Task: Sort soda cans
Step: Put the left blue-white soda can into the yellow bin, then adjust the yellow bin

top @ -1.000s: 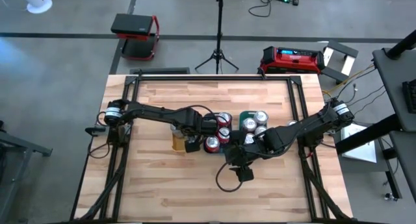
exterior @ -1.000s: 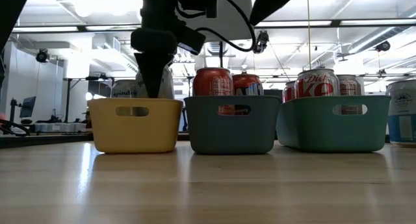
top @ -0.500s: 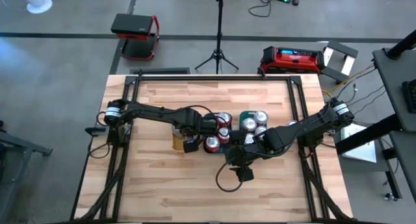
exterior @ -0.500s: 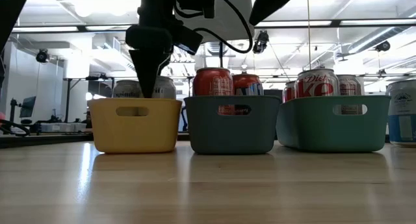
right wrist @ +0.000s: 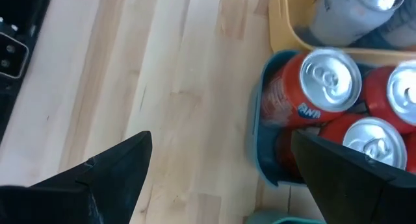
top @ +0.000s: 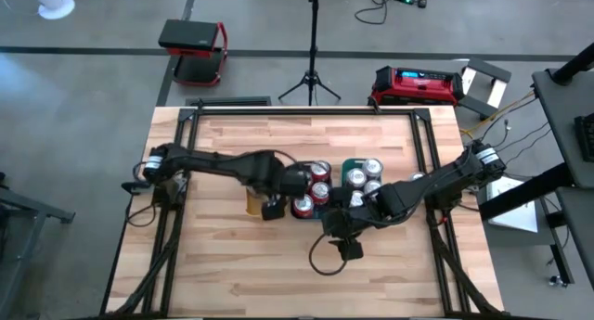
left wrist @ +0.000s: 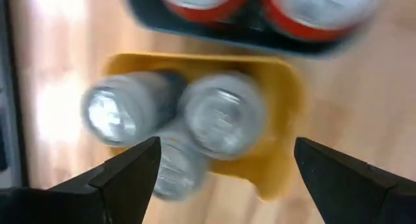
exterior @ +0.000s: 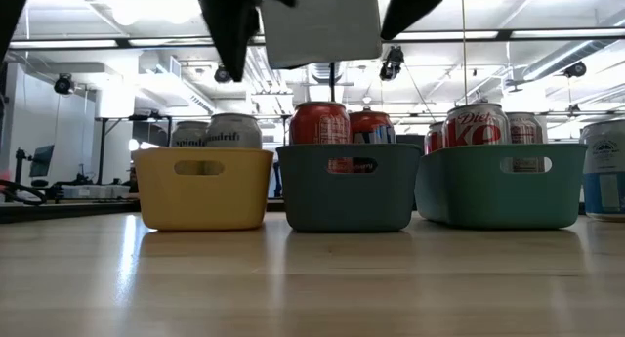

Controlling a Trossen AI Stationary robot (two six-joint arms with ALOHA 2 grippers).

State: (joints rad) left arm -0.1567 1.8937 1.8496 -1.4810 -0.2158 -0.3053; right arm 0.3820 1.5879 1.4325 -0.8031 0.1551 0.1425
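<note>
My left claw [left wrist: 221,169] hangs over the yellow tray [left wrist: 276,146], fingers spread wide apart with nothing between them. Three silver cans [left wrist: 224,123] stand upright, crowded together inside that tray. Just beyond it sits the dark teal tray [exterior: 347,186] holding red cans [exterior: 320,122]; how many is hard to say, since my arm covers part of them from above. My right claw [right wrist: 221,178] hovers over the bare wooden table [right wrist: 169,87] beside the teal tray, fingers likewise apart and empty. Farthest along, the green tray [exterior: 498,186] holds the diet cans [exterior: 476,125].
</note>
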